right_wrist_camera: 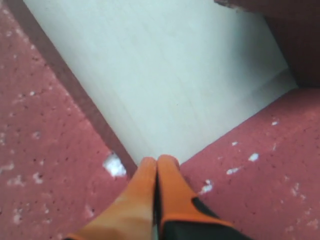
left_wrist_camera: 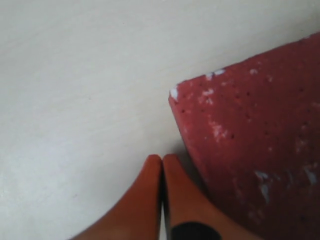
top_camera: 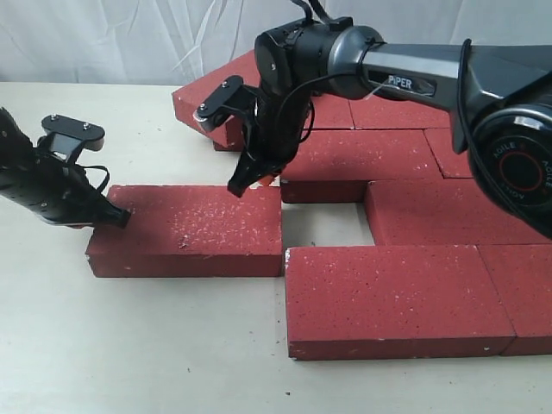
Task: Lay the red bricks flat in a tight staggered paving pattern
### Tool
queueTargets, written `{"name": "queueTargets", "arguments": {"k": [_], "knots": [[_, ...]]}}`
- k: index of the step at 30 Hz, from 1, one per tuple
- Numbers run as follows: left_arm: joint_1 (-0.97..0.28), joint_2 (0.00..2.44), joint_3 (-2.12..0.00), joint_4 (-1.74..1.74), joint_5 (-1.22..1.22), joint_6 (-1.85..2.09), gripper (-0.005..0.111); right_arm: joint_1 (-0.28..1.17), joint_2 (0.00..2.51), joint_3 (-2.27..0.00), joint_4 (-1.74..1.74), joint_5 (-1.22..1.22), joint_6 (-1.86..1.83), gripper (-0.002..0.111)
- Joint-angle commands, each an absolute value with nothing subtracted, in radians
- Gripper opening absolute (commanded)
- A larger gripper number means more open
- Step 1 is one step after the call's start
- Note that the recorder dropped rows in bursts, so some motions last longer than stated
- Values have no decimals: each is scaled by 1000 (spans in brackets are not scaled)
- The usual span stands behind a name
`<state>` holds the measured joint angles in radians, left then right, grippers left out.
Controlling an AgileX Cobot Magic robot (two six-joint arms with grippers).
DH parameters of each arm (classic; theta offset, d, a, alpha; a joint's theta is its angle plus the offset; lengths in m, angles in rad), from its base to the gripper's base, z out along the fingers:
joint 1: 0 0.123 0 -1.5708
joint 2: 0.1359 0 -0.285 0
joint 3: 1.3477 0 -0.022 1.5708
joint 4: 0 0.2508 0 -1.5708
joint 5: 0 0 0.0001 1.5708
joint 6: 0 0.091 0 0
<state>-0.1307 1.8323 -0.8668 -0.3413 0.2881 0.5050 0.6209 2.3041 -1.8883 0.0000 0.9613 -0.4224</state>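
Several red bricks lie flat on the table. One loose red brick [top_camera: 185, 228] sits left of the laid group, its top flecked white. My left gripper [top_camera: 121, 217] is shut with nothing in it, its tips at that brick's left end; in the left wrist view the shut gripper [left_wrist_camera: 161, 159] rests on the table beside the brick's chipped corner [left_wrist_camera: 250, 140]. My right gripper [top_camera: 240, 185] is also shut and empty, at the loose brick's far right corner. In the right wrist view the right gripper [right_wrist_camera: 157, 161] points into the narrow gap between two bricks [right_wrist_camera: 45, 165] [right_wrist_camera: 260, 170].
Laid bricks fill the right side: a front brick [top_camera: 388, 297], a middle brick [top_camera: 362, 164] and one further right [top_camera: 448, 211]. A bare table pocket [top_camera: 323, 224] lies between them. One brick [top_camera: 216, 99] at the back leans tilted. A white curtain hangs behind.
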Motion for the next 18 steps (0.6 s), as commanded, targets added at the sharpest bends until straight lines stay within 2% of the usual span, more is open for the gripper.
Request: {"name": "queueTargets", "arguments": {"k": [1,7,12,18], "knots": [[-126,1828,-867,-352,275,506,0,631,2218,-1890,10,1050,-426,-1],[-126,1828,-867,-346,298,506,0,631,2150,-1890,152,1193,-462,-1],[-126,1828,-867,-346,307,506,0,643,2150,-1833,463,1221,-698,-1],[-126,1828,-867,-343,307,506,0,733,2154,-1708,373,1221,-791,-1]]}}
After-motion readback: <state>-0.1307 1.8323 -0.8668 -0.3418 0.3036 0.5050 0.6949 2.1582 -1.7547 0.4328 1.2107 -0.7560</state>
